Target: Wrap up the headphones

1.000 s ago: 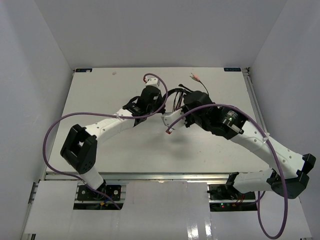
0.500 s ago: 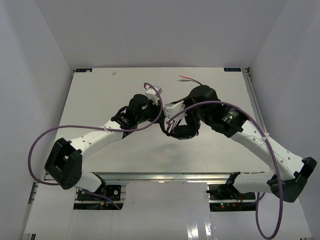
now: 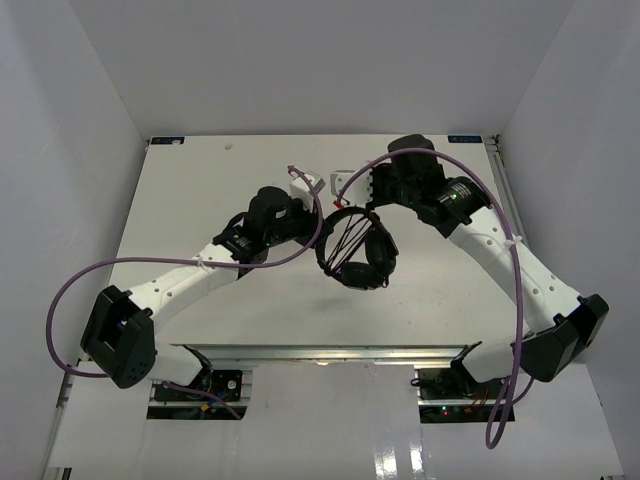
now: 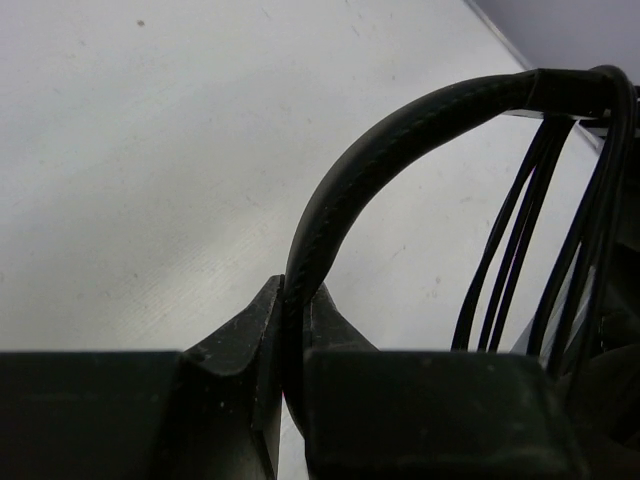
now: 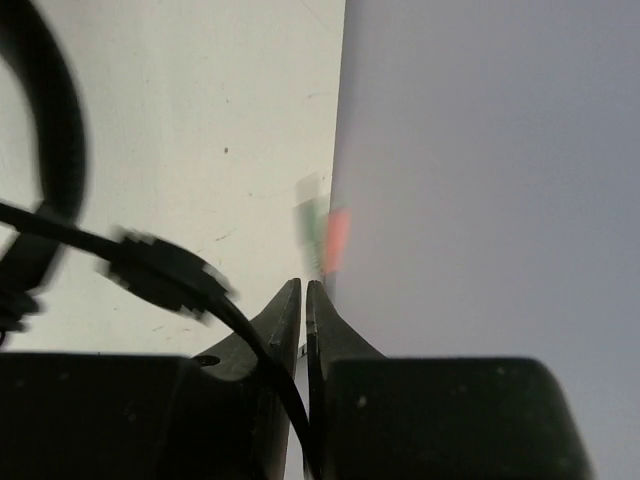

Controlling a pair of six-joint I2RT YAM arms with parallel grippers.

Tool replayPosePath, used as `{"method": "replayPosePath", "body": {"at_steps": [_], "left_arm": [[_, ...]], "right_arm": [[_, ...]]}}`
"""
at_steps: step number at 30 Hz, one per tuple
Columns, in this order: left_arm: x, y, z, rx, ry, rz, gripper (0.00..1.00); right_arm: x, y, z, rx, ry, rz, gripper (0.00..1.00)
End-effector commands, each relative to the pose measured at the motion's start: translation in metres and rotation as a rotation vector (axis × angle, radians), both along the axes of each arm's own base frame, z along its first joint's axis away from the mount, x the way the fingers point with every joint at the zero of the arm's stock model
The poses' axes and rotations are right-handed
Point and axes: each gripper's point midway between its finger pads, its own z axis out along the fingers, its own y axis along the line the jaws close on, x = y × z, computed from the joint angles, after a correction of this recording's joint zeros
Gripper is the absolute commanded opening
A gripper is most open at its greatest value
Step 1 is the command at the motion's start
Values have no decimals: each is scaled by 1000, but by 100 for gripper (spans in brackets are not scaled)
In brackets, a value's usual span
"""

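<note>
The black headphones [image 3: 376,262] are at the table's middle, with the thin black cord [image 3: 345,240] strung in several strands across the headband's arch. My left gripper [image 3: 318,222] is shut on the headband [image 4: 335,215], which arches up out of the jaws in the left wrist view; cord strands [image 4: 520,235] hang beside it. My right gripper [image 3: 345,204] is behind the headphones, shut on the cord [image 5: 215,300]. The cord's inline piece [image 5: 160,268] and the blurred green and red plugs [image 5: 325,235] show just past the fingertips [image 5: 303,290].
Purple robot cables [image 3: 75,290] loop off both arms, one at the left and one [image 3: 510,300] at the right. White walls enclose the table on three sides; the back wall [image 5: 480,150] is close in front of the right gripper.
</note>
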Motion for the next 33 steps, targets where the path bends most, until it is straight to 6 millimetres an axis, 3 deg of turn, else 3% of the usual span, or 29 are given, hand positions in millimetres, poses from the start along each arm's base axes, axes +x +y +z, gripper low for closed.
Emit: {"method": "replayPosePath", "body": {"at_steps": [1, 10, 13, 15, 20, 26, 30, 33], "left_arm": [[-30, 3, -13, 79, 27, -134, 0], [-28, 6, 3, 61, 1, -115, 0], [-25, 10, 8, 48, 1, -79, 0], [-24, 13, 13, 31, -2, -63, 0], [-26, 15, 29, -15, -11, -51, 0], [-20, 20, 43, -46, -18, 8, 0], [-10, 24, 45, -68, 26, 80, 0], [-3, 21, 43, -82, 75, 114, 0]], "right_arm": [[16, -2, 67, 192, -128, -48, 12], [13, -8, 33, 257, 52, -41, 8], [10, -17, 21, 300, 120, -56, 8], [13, -34, 8, 333, 170, -94, 8], [-3, -48, -32, 447, 359, -100, 8], [-33, -43, -72, 582, 592, -44, 9], [-51, -27, -85, 670, 716, 17, 16], [-56, -21, -91, 714, 789, 29, 38]]}}
